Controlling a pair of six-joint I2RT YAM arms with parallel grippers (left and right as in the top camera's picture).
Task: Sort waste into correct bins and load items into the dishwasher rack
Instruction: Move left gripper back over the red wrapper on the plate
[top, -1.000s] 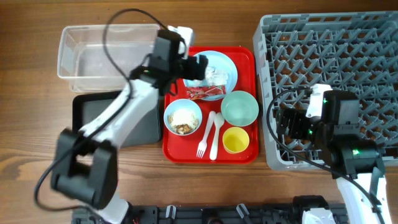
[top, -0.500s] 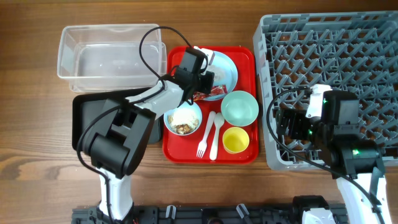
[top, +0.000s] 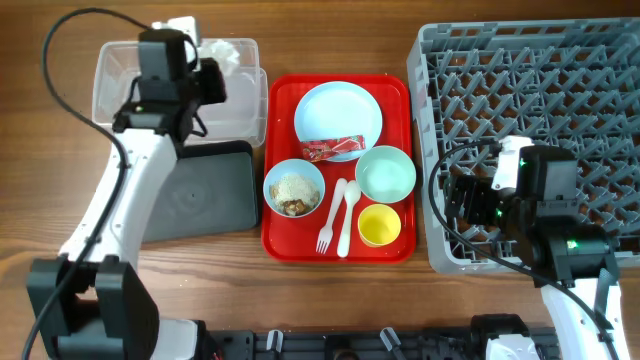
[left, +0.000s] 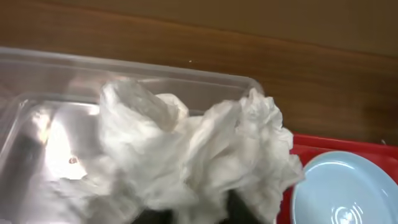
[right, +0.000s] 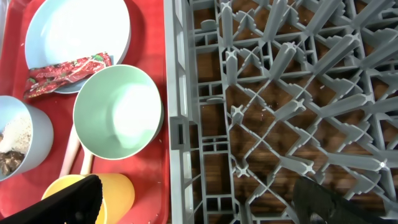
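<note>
The crumpled white tissue (left: 186, 149) is held clamped in the left gripper (top: 212, 75), above the clear tub (top: 112, 100), which is set just left of the red tray (top: 280, 240). The right gripper (right: 196, 190) is seen spread wide open over the grey rack (right: 280, 93), right of the red tray. The red wrapper (top: 333, 149) is laid across the plate (top: 338, 108) on that tray.

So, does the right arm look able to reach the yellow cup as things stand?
Probably yes. The right claw hangs open over the tray-side edge of the dishwasher rack, and the yellow cup stands upright just beside it on the red tray, with nothing above it.
</note>
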